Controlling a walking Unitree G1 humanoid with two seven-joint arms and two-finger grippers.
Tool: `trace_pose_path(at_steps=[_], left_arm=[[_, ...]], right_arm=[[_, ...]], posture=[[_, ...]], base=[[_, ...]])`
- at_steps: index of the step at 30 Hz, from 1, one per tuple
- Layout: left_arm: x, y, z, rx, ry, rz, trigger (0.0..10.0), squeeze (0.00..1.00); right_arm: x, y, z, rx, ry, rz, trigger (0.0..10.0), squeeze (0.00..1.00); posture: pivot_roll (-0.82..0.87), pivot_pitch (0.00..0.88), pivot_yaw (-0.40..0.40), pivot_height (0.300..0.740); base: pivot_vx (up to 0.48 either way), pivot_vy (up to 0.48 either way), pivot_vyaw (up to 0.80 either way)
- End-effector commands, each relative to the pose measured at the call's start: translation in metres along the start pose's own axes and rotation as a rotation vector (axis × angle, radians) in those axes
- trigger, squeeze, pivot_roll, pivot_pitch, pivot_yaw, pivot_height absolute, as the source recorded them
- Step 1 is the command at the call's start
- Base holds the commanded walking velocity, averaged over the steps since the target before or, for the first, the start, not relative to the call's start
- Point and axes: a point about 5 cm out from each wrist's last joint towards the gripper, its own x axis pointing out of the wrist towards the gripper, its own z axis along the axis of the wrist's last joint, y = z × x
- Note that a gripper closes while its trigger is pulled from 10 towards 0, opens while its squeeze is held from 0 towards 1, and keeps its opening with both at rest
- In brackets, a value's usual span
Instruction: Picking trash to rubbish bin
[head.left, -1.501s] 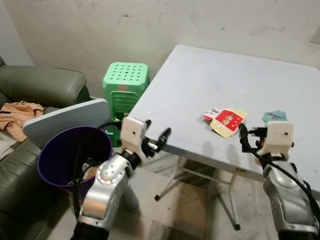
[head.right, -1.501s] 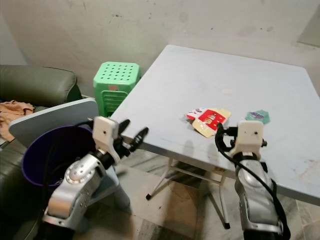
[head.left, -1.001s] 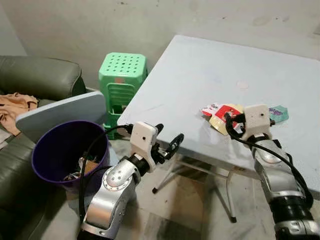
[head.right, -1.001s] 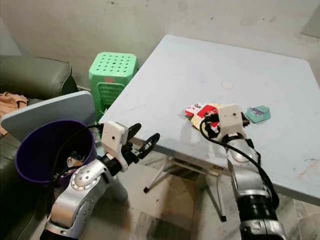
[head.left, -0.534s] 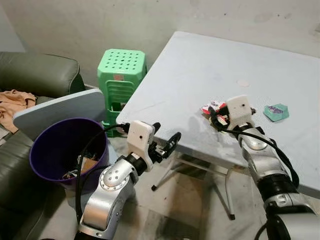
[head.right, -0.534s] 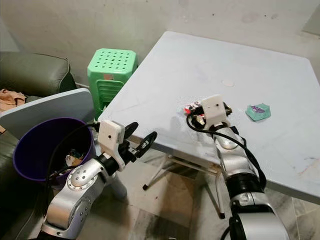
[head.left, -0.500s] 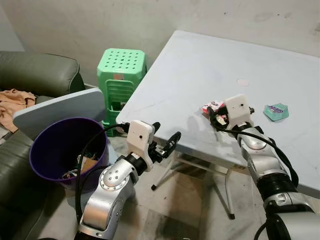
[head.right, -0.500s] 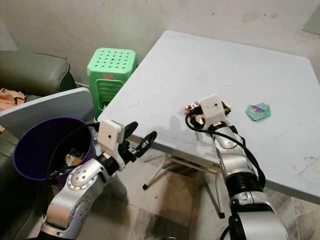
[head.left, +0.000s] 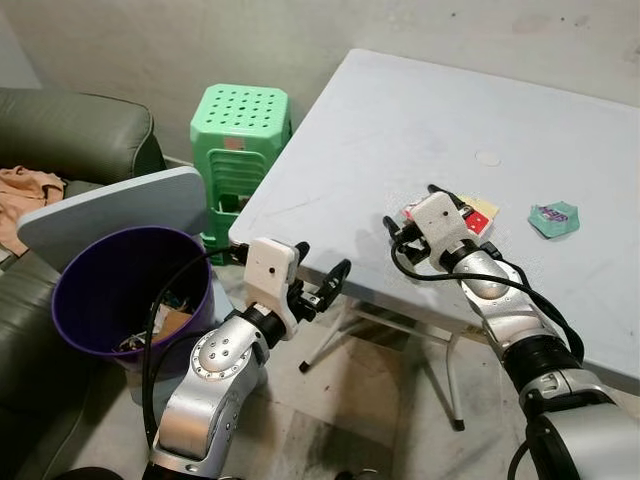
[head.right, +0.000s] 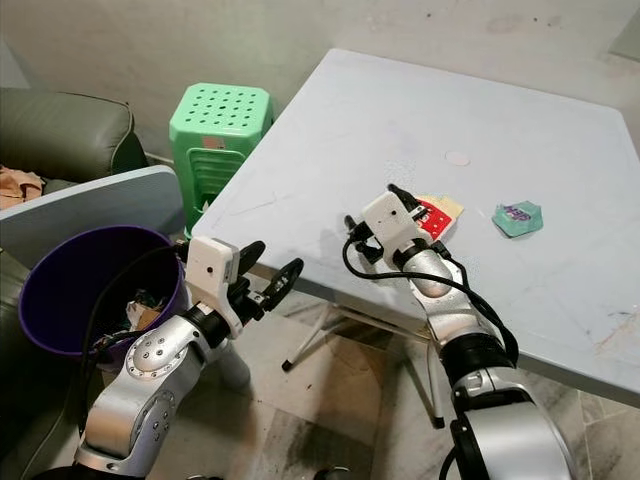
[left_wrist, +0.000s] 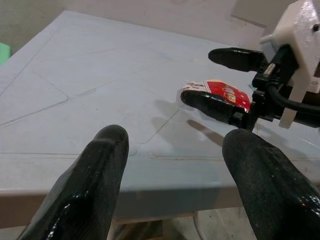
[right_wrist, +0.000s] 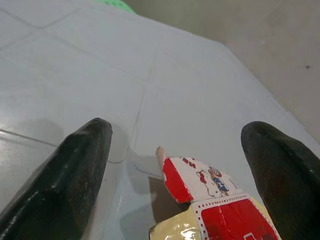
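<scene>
A red and yellow wrapper lies flat on the grey table near its front edge. My right gripper is open low over the table, right above the wrapper. The right wrist view looks down at the wrapper between the two spread fingers. A small teal wrapper lies further right on the table. The purple rubbish bin stands on the floor at my left with some trash inside. My left gripper is open and empty, held a little higher than the table's front edge beside the bin.
A green plastic stool stands against the wall beyond the bin. A grey board leans behind the bin, next to a green sofa with a tan cloth. The table's folding legs stand on the tiled floor.
My right gripper has reached from the table's front edge onto the table and come down over the red and yellow wrapper. The left arm has hardly moved. The camera has shifted.
</scene>
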Motion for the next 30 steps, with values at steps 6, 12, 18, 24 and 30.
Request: trace_pose_path(at_steps=[6,12,18,24,30], left_arm=[[-0.001,-0.002,0.004,-0.002,-0.012,-0.006,10.0,0.0],[-0.001,-0.002,0.004,-0.005,-0.012,-0.001,10.0,0.0],[-0.001,-0.003,0.003,-0.009,-0.012,-0.001,10.0,0.0],[0.001,-0.005,0.003,-0.009,-0.012,-0.005,10.0,0.0],[0.002,-0.006,0.002,-0.011,-0.014,-0.012,10.0,0.0]], right_arm=[[0.004,-0.005,-0.007,-0.03,0.095,-0.01,10.0,0.0],[0.005,-0.011,-0.009,-0.038,0.144,-0.026,10.0,0.0],[0.004,-0.019,-0.012,-0.012,0.184,-0.056,7.1,0.0],[0.004,-0.025,-0.013,-0.014,0.198,-0.09,0.0,0.0],[0.003,-0.029,-0.013,-0.023,0.206,-0.106,0.0,0.0]], posture=[[0.03,0.178,-0.078,0.74],[0.03,0.179,-0.083,0.74],[0.02,0.18,-0.085,0.74],[0.02,0.18,-0.085,0.74],[0.01,0.169,-0.083,0.74]], base=[[0.0,0.0,0.0],[0.0,0.0,0.0],[0.0,0.0,0.0],[0.0,0.0,0.0],[0.0,0.0,0.0]])
